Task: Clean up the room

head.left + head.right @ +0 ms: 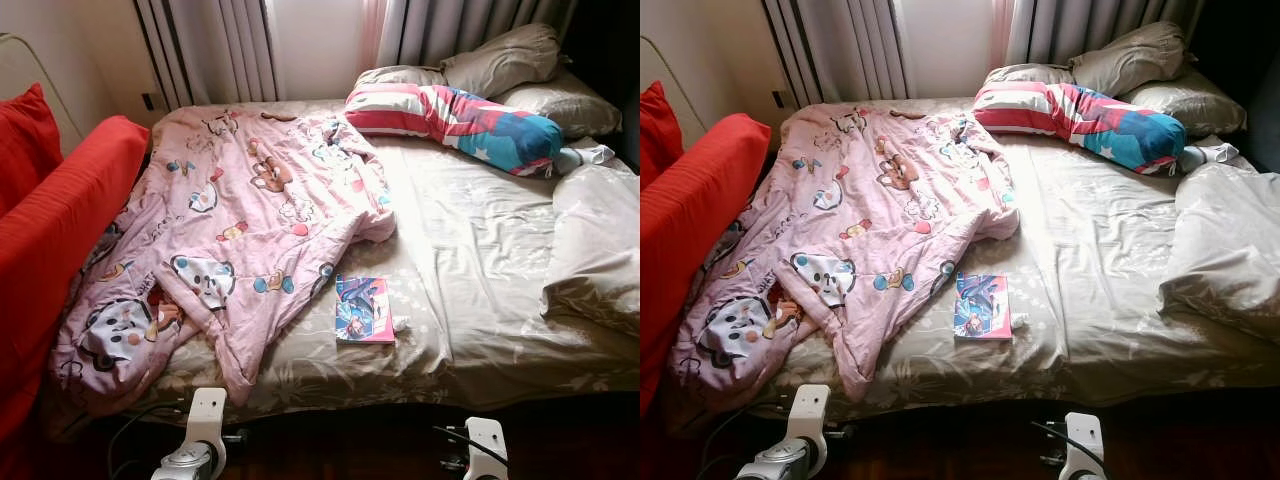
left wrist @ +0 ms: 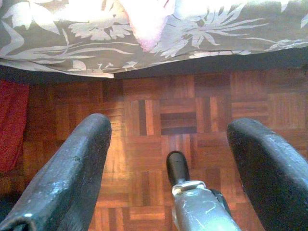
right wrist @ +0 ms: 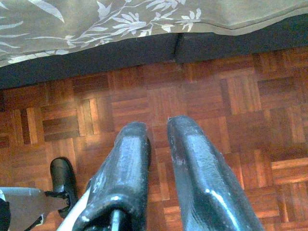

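Left eye view: book on bed, beyond left tool.

- A pink cartoon-print quilt is spread crumpled over the left half of the bed.
- A colourful book is laid just beside the quilt's edge.
- A striped bolster is seen near grey pillows.
- A red cushion is pressed against the bed's left side.

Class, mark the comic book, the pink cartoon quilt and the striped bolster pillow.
comic book (image 1: 364, 309), left eye view, cover centre.
pink cartoon quilt (image 1: 235, 215), left eye view, its middle.
striped bolster pillow (image 1: 1070, 118), right eye view, mid-length.
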### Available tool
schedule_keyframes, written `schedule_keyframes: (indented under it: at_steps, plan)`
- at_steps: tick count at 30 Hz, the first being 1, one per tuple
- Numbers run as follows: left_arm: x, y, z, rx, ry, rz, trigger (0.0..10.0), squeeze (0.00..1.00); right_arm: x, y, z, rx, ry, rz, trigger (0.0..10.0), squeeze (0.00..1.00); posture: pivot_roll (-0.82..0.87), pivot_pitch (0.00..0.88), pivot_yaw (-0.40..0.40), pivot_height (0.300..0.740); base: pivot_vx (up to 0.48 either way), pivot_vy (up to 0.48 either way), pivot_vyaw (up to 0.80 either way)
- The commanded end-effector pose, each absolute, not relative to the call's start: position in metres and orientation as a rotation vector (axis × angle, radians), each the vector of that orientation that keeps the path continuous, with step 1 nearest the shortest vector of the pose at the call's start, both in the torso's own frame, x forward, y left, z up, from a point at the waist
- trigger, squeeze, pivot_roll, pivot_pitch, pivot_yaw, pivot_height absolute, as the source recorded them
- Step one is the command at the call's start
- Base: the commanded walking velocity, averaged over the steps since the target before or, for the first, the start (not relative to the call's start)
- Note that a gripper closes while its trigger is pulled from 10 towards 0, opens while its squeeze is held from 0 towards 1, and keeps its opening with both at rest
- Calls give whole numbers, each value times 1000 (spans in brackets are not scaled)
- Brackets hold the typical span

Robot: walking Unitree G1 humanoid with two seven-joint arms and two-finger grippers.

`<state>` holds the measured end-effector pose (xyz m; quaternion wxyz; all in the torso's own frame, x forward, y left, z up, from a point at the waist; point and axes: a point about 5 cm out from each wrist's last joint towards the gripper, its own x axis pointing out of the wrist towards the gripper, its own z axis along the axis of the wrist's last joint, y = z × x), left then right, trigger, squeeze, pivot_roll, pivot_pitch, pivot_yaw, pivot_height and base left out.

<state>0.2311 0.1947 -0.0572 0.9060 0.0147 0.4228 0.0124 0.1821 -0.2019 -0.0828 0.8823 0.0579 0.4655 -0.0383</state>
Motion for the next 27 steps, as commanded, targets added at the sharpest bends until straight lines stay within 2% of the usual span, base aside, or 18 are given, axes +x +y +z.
schedule_keyframes:
  at_steps: [1, 27]
  plan:
    - [228, 195, -60, 12, 896, 31, 10000, 0, 185, -202, -82, 120, 962, -83, 10000, 0, -3, 39, 16, 740, 270, 0, 0]
    - [228, 195, -59, 11, 896, 26, 10000, 0, 186, -202, -81, 120, 944, -88, 10000, 0, -1, 39, 18, 740, 294, 0, 42]
